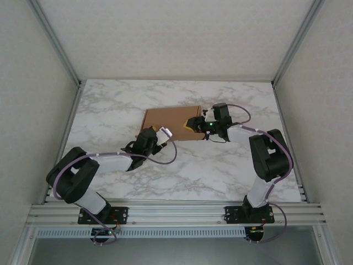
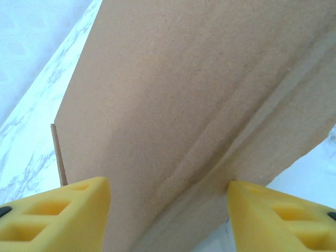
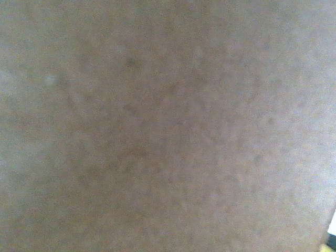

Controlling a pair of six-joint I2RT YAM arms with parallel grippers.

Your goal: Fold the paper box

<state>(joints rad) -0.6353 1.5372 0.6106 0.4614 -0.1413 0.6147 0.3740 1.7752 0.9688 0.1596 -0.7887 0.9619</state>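
Jaws of left gripper (image 2: 167, 184) are wide, touching the plain brown cardboard box (image 2: 184, 105); right gripper (image 1: 194, 125) touches it too, can't tell how open.

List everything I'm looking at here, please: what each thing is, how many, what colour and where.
paper box: one, plain brown, lying flat mid-table between the two pincers
table: one, white marble with grey veins, under everything
walls: three, white, at the left, back and right of the table
frame rail: one, silver metal, along the near edge, bearing both arm bases
cables: several, purple, looping along both arms
left arm: one, white and black, near left
right arm: one, white and black, near right
left pincer: one, yellow fingers standing apart, at the box's near-left corner
right pincer: one, yellow, at the box's right edge; open or shut cannot be told
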